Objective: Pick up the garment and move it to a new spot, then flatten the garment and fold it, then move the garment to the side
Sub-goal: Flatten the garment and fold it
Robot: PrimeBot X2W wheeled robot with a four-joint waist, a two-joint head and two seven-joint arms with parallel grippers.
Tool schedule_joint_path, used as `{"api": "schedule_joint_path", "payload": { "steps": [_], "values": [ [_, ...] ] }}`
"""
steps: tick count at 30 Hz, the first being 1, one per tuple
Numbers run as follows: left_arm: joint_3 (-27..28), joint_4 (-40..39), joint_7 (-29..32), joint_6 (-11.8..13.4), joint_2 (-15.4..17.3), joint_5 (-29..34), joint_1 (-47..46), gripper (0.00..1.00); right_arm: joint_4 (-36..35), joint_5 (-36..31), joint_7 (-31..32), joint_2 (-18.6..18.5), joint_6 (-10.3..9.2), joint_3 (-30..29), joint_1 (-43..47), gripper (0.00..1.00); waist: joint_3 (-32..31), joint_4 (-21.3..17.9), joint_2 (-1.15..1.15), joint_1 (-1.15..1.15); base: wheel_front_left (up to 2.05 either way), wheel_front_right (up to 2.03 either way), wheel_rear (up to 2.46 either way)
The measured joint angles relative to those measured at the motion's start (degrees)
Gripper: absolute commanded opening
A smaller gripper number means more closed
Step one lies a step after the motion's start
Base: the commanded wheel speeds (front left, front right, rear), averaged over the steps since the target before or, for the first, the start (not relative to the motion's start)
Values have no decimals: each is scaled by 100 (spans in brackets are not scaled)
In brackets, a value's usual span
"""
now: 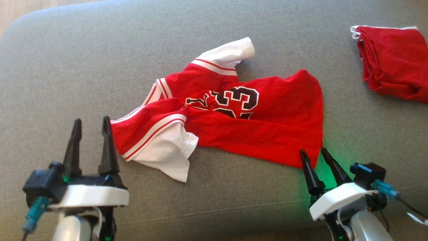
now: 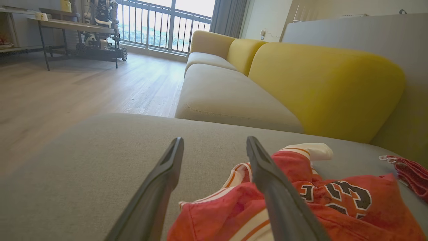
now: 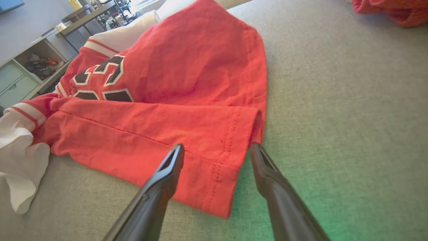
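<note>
A grey sofa (image 1: 67, 67) carries the work. The jersey (image 1: 267, 110) lies crumpled near its middle: red, a black number on the chest, white sleeves, the body doubled over itself along the near side. A second red cloth (image 1: 394, 63) sits folded, well apart at the far right.

The jersey looks light, soft and limp. It will likely sag and bunch wherever it is unsupported, so one pinch point would only drag it into a heap. Hemmed edges and corners should give the firmest hold: the stitched hem corner (image 3: 217, 187) on the right, and the near sleeve (image 1: 167, 150) or its shoulder on the left.

The left end effector (image 1: 92, 118) stands with fingers apart and empty, just beside the sleeve's red edge. The right end effector (image 1: 312, 150) is also spread and empty, straddling the hem corner.
</note>
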Motion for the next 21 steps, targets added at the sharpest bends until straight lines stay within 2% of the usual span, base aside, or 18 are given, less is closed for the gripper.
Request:
{"api": "schedule_joint_path", "payload": {
  "steps": [2, 8, 11, 12, 13, 14, 15, 16, 21],
  "values": [
    [-124, -49, 0, 123, 0, 15, 90, 100, 129, -15, 0, 0, 0, 5, -71, 100, -13, 21, 0, 0, 0, 0, 0],
    [-405, -56, 0, 253, 0, 9, 235, 100, 425, -5, 0, -1, 0, -11, -206, 100, -18, 95, 0, 0, 0, 0, 0],
    [-453, -57, 0, 300, 0, 9, 231, 100, 610, -4, 0, -1, 0, -71, -286, 89, 10, 129, 0, 0, 0, 0, 0],
    [-461, -57, 0, 311, 0, 9, 231, 100, 655, -4, 0, -1, 0, -90, -317, 82, 20, 137, 0, 0, 0, 0, 0],
    [-479, -55, 0, 325, 0, 8, 231, 100, 708, -4, 0, -1, 0, -103, -394, 45, 40, 146, 0, 0, 0, 0, 0],
    [-492, -52, 0, 325, 0, 8, 231, 100, 715, -4, 0, -2, 0, -102, -427, 35, 50, 148, 0, 0, 0, 0, 0],
    [-508, -40, 0, 325, 0, 8, 231, 100, 725, -4, 0, -2, 0, -98, -453, 6, 58, 149, 0, 1, 0, 0, 0],
    [-522, -29, 0, 326, 0, 8, 231, 100, 733, -4, 0, -2, 0, -93, -474, 0, 65, 150, 0, 0, 0, 0, 0],
    [-709, 81, 0, 357, 1, -181, 247, 100, 580, -15, 0, -2, 0, -232, -487, 0, 93, 147, 0, 0, 0, 0, 0]
  ]
}}
